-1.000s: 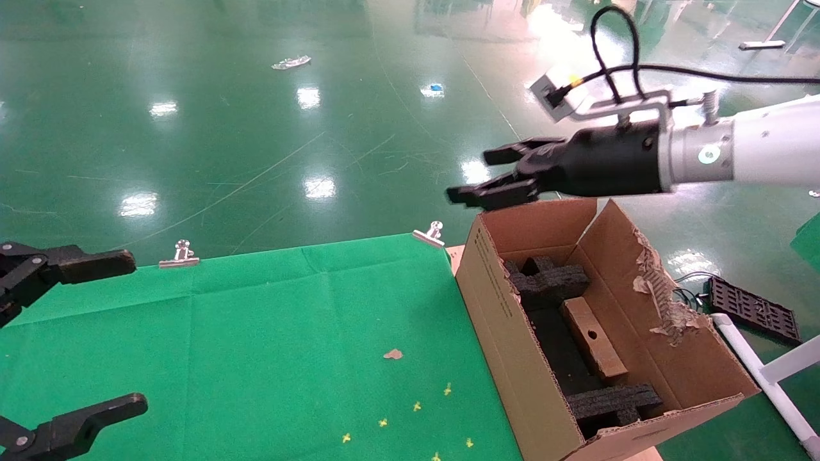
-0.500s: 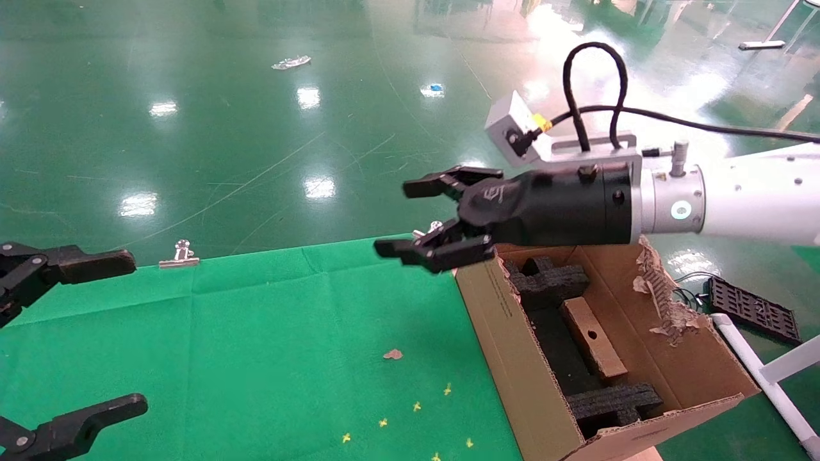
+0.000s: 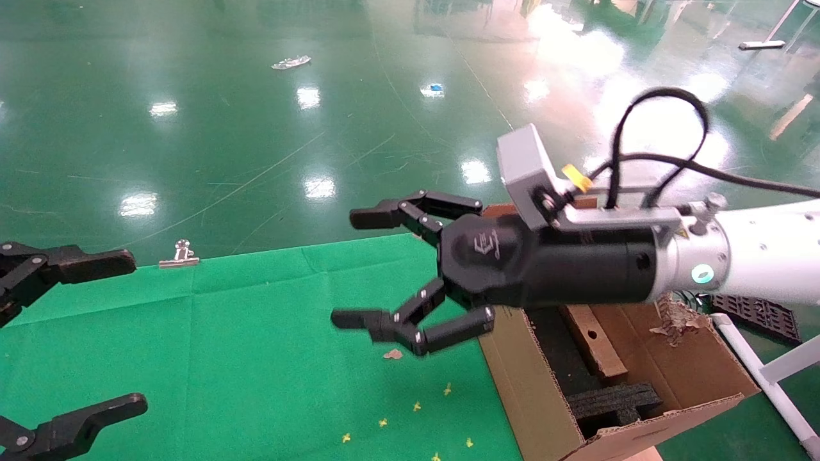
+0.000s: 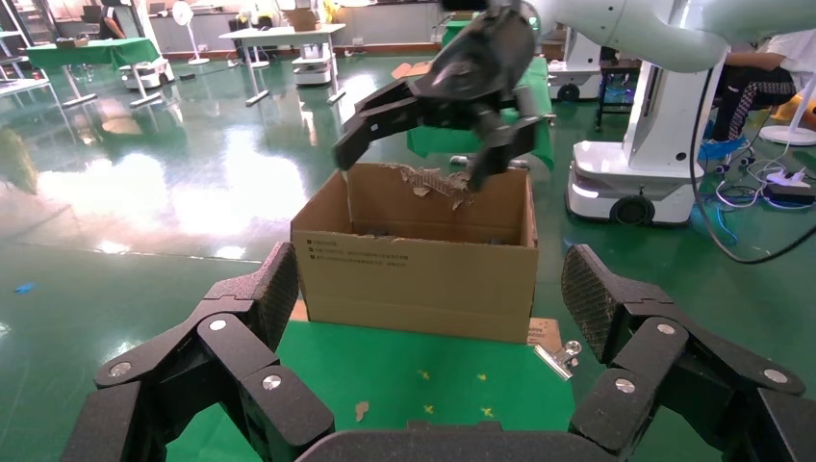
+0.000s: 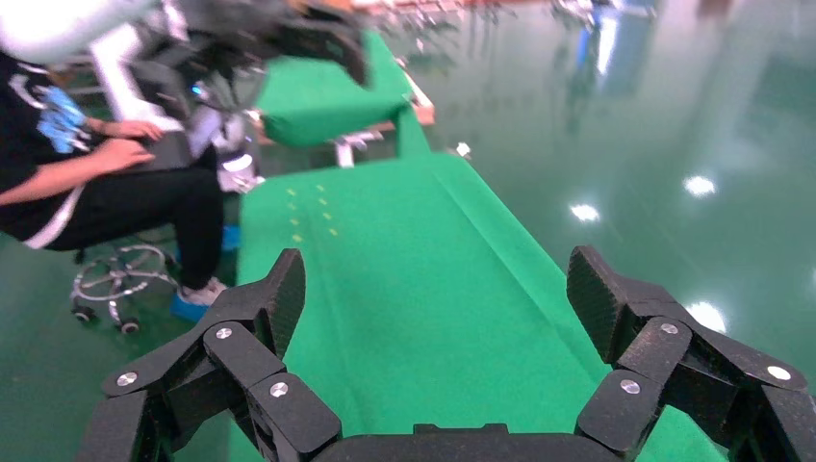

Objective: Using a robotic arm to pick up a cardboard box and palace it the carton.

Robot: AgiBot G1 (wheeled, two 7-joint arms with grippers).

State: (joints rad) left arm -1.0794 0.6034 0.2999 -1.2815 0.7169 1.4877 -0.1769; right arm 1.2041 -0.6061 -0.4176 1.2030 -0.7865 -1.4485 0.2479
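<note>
In carton (image 3: 679,378): cardboard box (image 3: 592,341), long axis prob. front-back. R claw (image 3: 410,269) spread, empty; L claw (image 3: 70,333) spread.

The right robotic arm (image 3: 769,256) has a glossy white tubular shell dotted with small dark screws, ending in a silver collar that carries a glowing teal ring light. Ahead of it sits a matte black cylindrical wrist stamped with a faint embossed logo. A grey box-shaped module (image 3: 526,169) rides on a silver bracket above, fed by a looping black cable (image 3: 653,134) with a yellow plug. The right black two-finger linkage pincer (image 3: 410,269) shows silver pivot pins along its links. The left black pincer (image 3: 64,333) has the same jointed links, silver rivets and finely textured finger pads (image 4: 277,289).
</note>
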